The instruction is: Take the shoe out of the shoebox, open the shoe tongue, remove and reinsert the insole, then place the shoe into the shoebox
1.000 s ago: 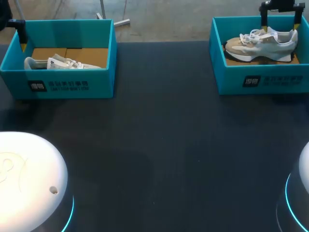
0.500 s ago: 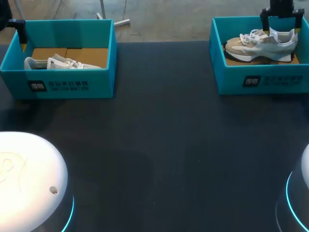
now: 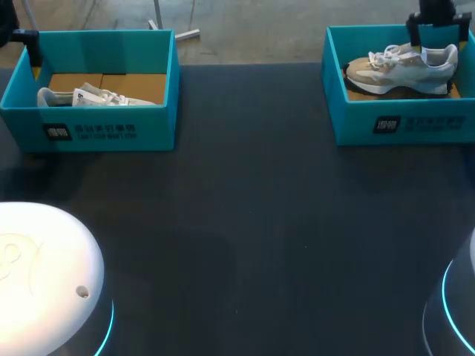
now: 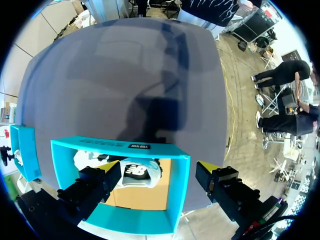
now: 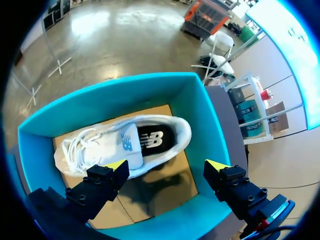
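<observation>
Only my right wrist view shows the dark insole (image 5: 155, 140) inside the white-and-beige sneaker (image 5: 107, 145).
My right gripper (image 5: 166, 165) gapes empty above it; my left gripper (image 4: 157, 166) does likewise, astride a teal cardboard shoebox (image 4: 176, 195) wall.

Clearance: broad tabletop (image 3: 245, 222) span open between two open-topped boxes.
Left shoebox (image 3: 111, 130) and right shoebox (image 3: 401, 122) stand well apart at the far corners, walls barring side entry. Right shoe (image 5: 130, 142) fills most of its box floor; left hand (image 4: 157, 166) straddles the left shoebox's side wall.
</observation>
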Tool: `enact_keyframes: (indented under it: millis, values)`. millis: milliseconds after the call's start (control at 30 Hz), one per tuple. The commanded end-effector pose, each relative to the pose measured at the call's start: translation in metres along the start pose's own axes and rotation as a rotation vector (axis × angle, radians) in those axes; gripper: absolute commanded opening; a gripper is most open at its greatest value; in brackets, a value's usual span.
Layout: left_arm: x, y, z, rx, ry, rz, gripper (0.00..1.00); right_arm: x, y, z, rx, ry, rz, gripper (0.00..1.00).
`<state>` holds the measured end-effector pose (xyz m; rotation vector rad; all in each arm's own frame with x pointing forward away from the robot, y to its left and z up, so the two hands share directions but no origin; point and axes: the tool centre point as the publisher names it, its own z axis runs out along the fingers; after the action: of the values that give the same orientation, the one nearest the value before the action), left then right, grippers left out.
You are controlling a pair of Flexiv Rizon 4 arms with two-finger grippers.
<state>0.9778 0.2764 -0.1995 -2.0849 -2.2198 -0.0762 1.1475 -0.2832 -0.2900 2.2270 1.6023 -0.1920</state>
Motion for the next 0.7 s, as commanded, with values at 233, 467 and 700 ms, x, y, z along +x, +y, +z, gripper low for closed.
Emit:
enact_keyframes:
  millis: [233,467,700]
  values:
    - [0.000,-0.001,0.000,-0.003,0.002,0.000,1.00,-0.015,0.012,0.007,0.014,0.018,-0.007,1.00]
    - [0.000,-0.001,0.000,-0.003,0.002,0.000,1.00,-0.018,0.017,0.017,0.030,0.037,-0.026,0.95]
    - [0.000,-0.001,0.000,-0.003,0.002,0.000,1.00,-0.017,0.016,0.017,0.017,0.042,-0.055,1.00]
